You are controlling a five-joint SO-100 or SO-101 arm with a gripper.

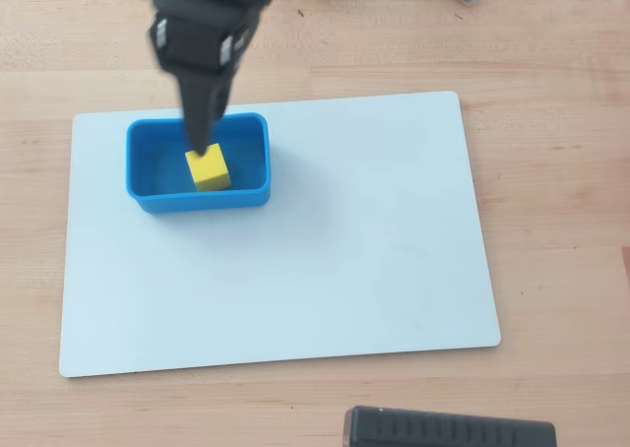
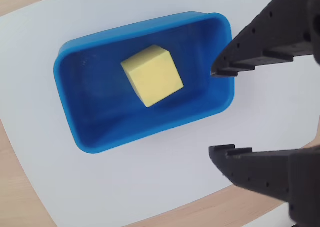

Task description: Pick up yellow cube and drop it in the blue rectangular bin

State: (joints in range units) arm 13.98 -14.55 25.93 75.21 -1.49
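No text, label, brand, number or sign could be read in either view.

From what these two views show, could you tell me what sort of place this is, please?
Probably a hobby or lab workbench: a light wooden table with a white mat as the work area, holding just a blue bin with a yellow cube in it, beneath an open gripper.
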